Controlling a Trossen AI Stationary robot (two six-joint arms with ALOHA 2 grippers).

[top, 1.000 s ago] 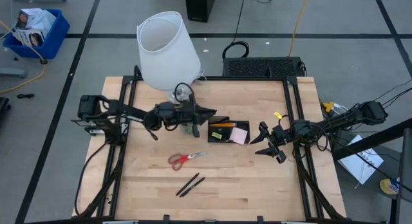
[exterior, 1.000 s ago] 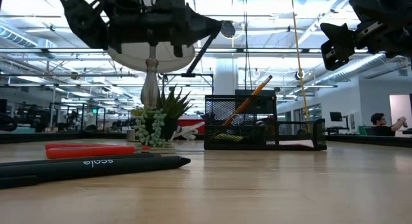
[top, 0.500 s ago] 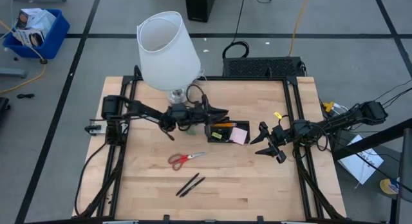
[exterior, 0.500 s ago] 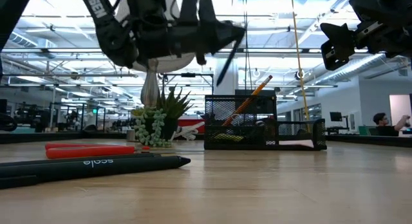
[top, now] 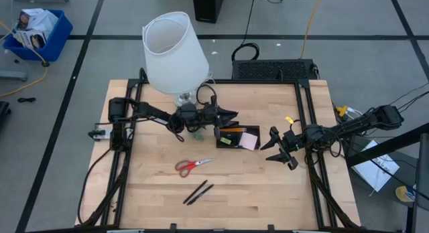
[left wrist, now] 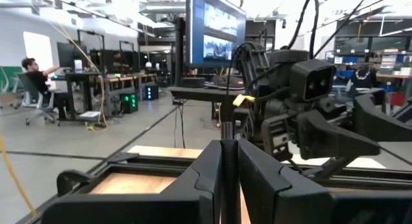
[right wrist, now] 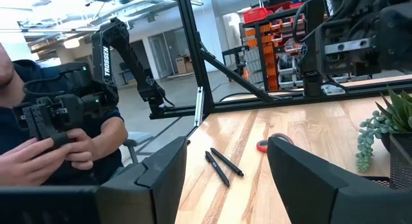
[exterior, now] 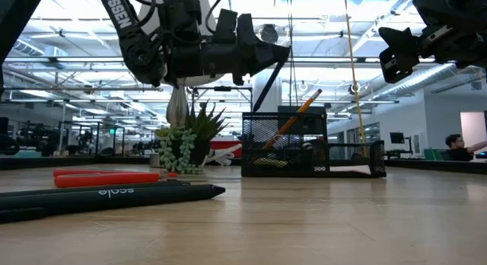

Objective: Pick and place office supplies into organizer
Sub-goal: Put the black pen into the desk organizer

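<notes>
Left claw carrying a dark pen above the black mesh organizer.

From where I stand, the left claw (top: 230,116) hangs just beside the white-shaded lamp (top: 173,53), pressed together on a thin dark pen (exterior: 268,84) that slants down toward the black mesh desk organizer (top: 238,136) on the wooden surface (top: 268,193). Nearer me lie red-handled scissors (top: 193,166) and two black pens (top: 198,192). In the organizer sit an orange pencil (top: 232,130) and a pink sticky-note pad (top: 250,140). The right claw (top: 277,148) waits beside it, spread and empty.
</notes>
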